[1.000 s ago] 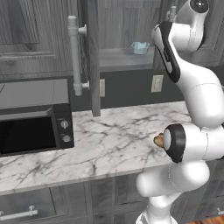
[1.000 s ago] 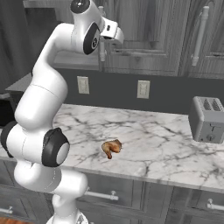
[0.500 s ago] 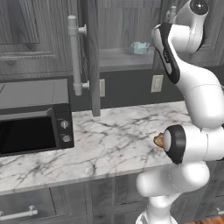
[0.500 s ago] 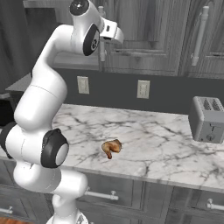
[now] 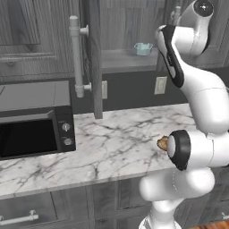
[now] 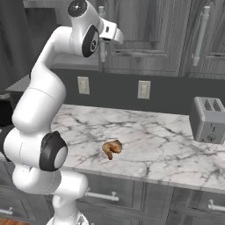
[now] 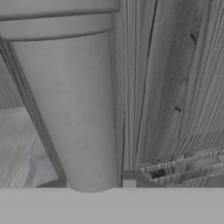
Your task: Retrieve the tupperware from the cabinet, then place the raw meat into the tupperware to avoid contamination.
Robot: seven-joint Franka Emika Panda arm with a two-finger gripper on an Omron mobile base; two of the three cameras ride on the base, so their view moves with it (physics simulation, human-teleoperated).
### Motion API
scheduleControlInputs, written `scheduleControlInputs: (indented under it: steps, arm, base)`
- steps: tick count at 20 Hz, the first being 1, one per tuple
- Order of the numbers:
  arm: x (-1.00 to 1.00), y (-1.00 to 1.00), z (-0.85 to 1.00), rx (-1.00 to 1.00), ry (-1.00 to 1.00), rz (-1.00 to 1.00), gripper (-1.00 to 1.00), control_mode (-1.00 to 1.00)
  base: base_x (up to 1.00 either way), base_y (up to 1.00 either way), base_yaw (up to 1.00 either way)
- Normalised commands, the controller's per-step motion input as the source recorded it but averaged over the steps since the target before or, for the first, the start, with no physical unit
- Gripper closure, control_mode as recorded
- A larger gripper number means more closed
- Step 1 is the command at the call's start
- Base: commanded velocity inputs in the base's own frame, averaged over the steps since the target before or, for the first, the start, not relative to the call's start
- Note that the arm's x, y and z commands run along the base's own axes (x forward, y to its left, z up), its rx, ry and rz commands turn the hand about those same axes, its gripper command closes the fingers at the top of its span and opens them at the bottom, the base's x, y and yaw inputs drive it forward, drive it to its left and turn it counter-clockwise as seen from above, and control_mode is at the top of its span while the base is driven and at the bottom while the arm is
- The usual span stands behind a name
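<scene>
The pale teal tupperware [image 5: 143,48] stands on the grey shelf inside the cabinet [image 5: 126,59], whose left door [image 5: 93,53] hangs open with its silver bar handle [image 5: 77,58]. My gripper [image 6: 105,34] is raised high, right at the silver handle [image 6: 102,47] of the cabinet's other door. In the hand view that bar handle [image 7: 72,105] looms very close against the wood-grain door [image 7: 170,87]. My fingertips are hidden, so their state is unclear. The raw meat [image 6: 112,148] lies on the marble counter [image 6: 167,145], partly hidden behind my elbow in the left base view.
A black microwave [image 5: 36,132] sits at the counter's left end and a grey metal toaster [image 6: 211,119] at its right end. Two wall outlets [image 6: 143,89] are on the dark backsplash. A further upper cabinet with a bar handle [image 6: 200,35] is to the right.
</scene>
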Motion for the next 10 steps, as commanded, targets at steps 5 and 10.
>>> scheduleControlInputs:
  steps: [5, 10]
  arm:
    - [-0.6, -0.24, 0.05, 0.1, 0.0, -0.05, 1.0, -1.0]
    - [-0.69, -0.34, 0.14, 0.16, -0.04, 0.0, 1.0, -1.0]
  base:
    - [0.0, 0.0, 0.0]
    - [0.0, 0.0, 0.0]
